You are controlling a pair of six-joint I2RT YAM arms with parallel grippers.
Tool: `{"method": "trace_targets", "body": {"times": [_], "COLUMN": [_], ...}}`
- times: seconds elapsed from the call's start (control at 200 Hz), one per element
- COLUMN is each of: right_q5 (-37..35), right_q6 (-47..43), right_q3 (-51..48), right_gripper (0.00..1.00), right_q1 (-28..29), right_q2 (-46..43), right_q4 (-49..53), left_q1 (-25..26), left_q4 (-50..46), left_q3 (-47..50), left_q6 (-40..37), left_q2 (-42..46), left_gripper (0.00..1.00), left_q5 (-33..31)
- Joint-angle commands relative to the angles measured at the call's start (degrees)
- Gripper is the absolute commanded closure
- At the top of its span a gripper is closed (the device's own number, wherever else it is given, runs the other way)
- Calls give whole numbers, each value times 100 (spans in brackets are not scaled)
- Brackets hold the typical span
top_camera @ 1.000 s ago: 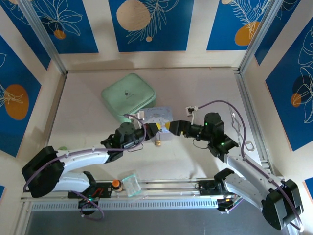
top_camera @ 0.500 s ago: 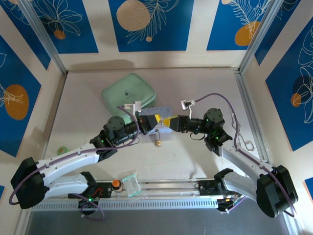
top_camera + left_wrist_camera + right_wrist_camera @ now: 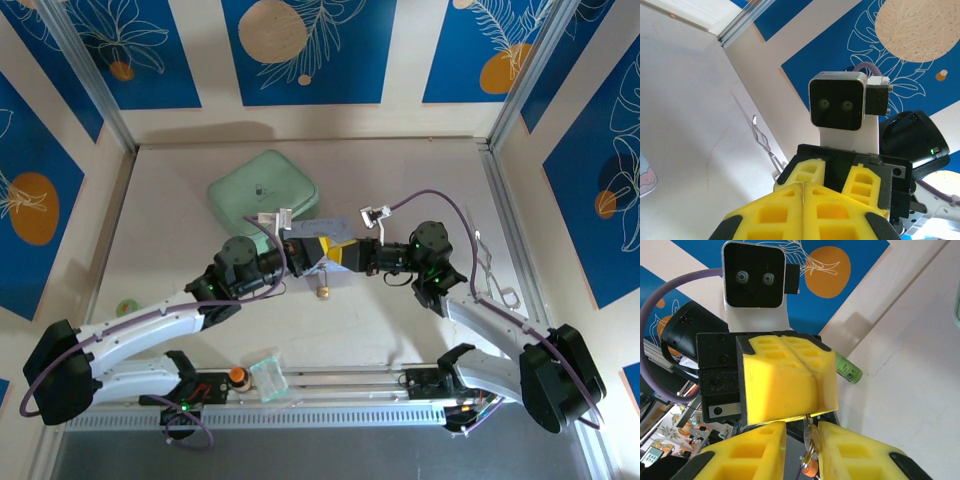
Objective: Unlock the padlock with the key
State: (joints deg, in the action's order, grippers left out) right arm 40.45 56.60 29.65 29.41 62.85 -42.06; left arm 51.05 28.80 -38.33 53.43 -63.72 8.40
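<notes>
My left gripper [image 3: 322, 250] and right gripper [image 3: 348, 254] meet tip to tip above the table's middle. In the right wrist view the left gripper [image 3: 814, 390] is shut on the blade of the silver key [image 3: 811, 432]. The key's head hangs down with its ring. My right gripper [image 3: 802, 426] is open, its fingers either side of the key head, which rests against the right-hand pad. The brass padlock [image 3: 323, 292] lies on the table just below the grippers. In the left wrist view the shut left fingers [image 3: 790, 210] hide the key.
A pastel tin [image 3: 318, 228] sits under the grippers and a mint-green case [image 3: 263, 195] behind it. A green cylinder [image 3: 847, 369] lies at the left of the table. A wire tool [image 3: 762, 140] lies by the right wall. A clear packet lies at the near rail.
Both arms swung up and inward. The left gripper rose away from the tin, and the right gripper slid left until its fingers reached the left gripper's tips. The padlock stayed put.
</notes>
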Motion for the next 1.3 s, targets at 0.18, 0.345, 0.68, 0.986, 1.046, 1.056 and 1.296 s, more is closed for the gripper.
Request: {"method": "trace_targets", "body": {"times": [0.18,0.345,0.68,0.986,1.046,1.056,1.296], "right_q5": [-69,-73,-102,-1151,-1233,-1248,-2294], "right_q6": [-65,-64,-138,-508,-510,-510,-507], "right_q3": [-158,-188,-253,-231,-270,-279,-293], "right_gripper": [87,94,98,99,99,99,99], "right_q1": [47,47,38,-55,-107,-116,-400], "right_q2": [-128,-124,-150,-282,-274,-273,-479], "right_q4": [-121,-149,14,1518,1610,1628,2975], "left_q1": [-66,-68,-112,-156,-148,-148,-31], "left_q4": [-8,-58,-303,-2081,-2465,-2497,-2788], "left_q3": [53,53,200,-139,-307,-320,-345], "left_q6": [43,82,34,-285,-452,-473,-484], "left_q2": [52,11,187,379,206,175,-362], "left_gripper": [100,100,41,10,11,11,16], "left_q5": [-68,1,-520,-1506,-1507,-1488,-1620]}}
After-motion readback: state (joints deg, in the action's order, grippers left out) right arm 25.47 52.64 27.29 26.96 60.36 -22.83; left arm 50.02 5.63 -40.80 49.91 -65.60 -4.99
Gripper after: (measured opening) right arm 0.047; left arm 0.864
